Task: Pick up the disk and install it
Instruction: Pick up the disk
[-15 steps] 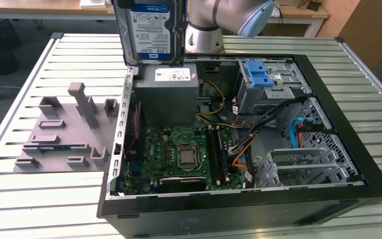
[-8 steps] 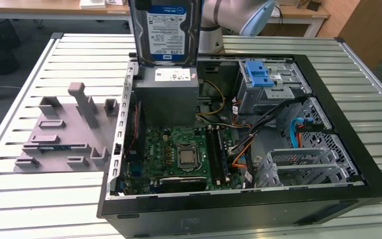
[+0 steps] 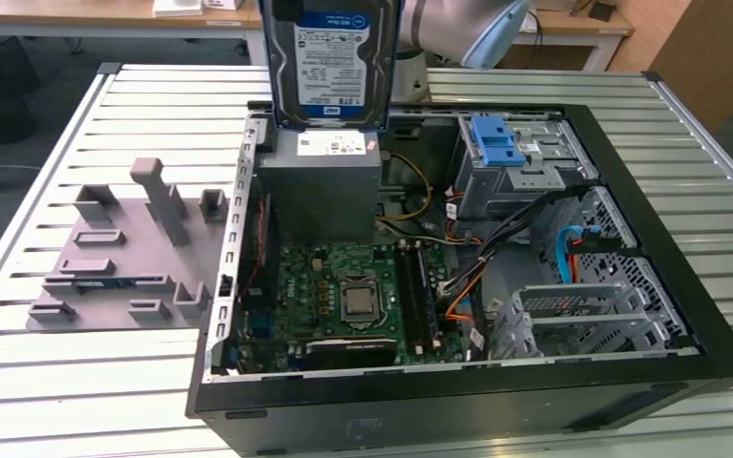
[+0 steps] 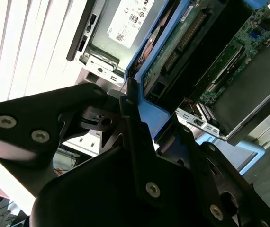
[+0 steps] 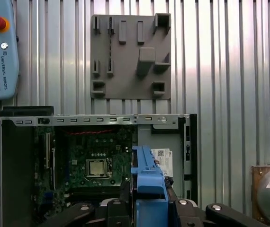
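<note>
Over case (image 3: pixel 672 286), near far edge of desk (image 3: pixel 163 105): disk (image 3: pixel 335 62) is hanging upright above grey box (image 3: pixel 322 191);
Hand (image 5: pixel 148 198): is pinching the disk's blue bracket (image 5: pixel 147 172);
Case: is lying open on the desk

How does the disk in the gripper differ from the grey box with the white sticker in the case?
The disk stands on edge above the computer case, clamped in the gripper; the grey box sits inside the case. The disk is smaller and thinner than the grey box. The disk has a blue bracket and blue-and-white label; the grey box a white sticker. Both are rectangular and metal.
</note>
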Robot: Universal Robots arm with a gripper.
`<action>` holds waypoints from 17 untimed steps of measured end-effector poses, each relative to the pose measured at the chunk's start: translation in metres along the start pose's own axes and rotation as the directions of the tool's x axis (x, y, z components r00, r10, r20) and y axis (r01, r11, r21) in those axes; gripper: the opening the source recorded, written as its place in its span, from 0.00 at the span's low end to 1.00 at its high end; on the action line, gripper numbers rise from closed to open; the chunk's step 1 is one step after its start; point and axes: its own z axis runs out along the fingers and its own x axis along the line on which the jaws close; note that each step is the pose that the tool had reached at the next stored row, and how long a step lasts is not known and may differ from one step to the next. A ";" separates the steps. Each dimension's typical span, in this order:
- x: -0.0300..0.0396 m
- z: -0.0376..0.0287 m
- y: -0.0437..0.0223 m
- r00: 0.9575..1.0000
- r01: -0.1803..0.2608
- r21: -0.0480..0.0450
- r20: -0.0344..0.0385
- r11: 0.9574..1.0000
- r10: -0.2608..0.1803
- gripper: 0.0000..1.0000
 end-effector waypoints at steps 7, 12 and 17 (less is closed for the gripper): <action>0.0001 0.0000 0.0013 1.000 0.000 0.000 0.000 1.000 0.000 0.36; 0.0000 0.0000 -0.0012 1.000 0.000 0.000 0.000 1.000 0.000 0.36; 0.0001 0.0000 -0.0035 1.000 0.000 0.000 0.000 1.000 0.000 0.36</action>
